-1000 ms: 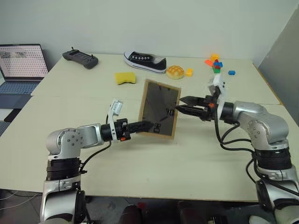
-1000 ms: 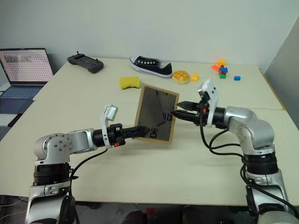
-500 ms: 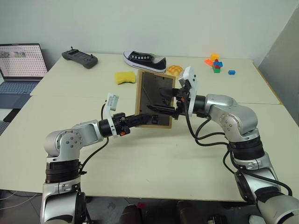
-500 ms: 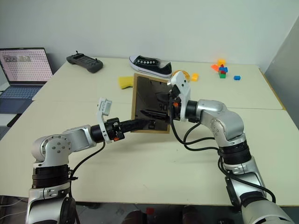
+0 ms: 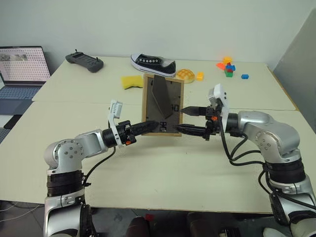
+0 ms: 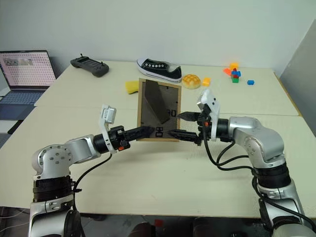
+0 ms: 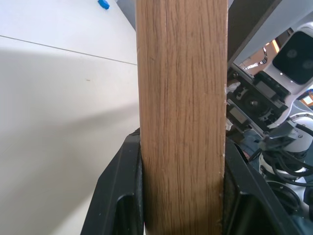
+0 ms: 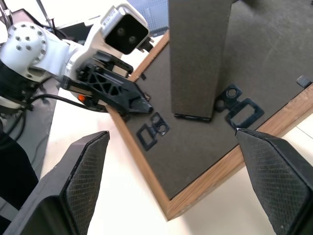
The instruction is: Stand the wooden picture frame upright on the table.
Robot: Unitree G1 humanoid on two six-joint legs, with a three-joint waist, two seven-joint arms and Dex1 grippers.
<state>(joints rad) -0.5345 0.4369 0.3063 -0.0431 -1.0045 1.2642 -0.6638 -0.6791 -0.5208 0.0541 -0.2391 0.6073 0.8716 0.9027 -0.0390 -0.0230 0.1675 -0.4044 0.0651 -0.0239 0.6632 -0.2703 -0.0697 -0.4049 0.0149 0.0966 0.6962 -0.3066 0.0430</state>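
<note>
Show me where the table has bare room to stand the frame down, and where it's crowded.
Bare: the near section of the table, from the seam to the front edge, beside the wooden picture frame. Also the far left stretch between controller and sponge. Crowded: the far edge, with shoe, bun and toy blocks.

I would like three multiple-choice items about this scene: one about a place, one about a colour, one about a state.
1. The black-and-white sneaker lies:
A. on the table behind the frame
B. under the table
C. on the laptop

2. The sponge is:
A. green
B. yellow
C. red

3. The right end effector is:
A. shut on the frame
B. open beside the frame
C. shut on the sponge

Key: 1 A, it lies beyond the light-wood picture frame on the cream table. 2 B, plainly yellow. 3 B, its fingers are spread and hold nothing; the left end effector clamps the frame's edge.
</note>
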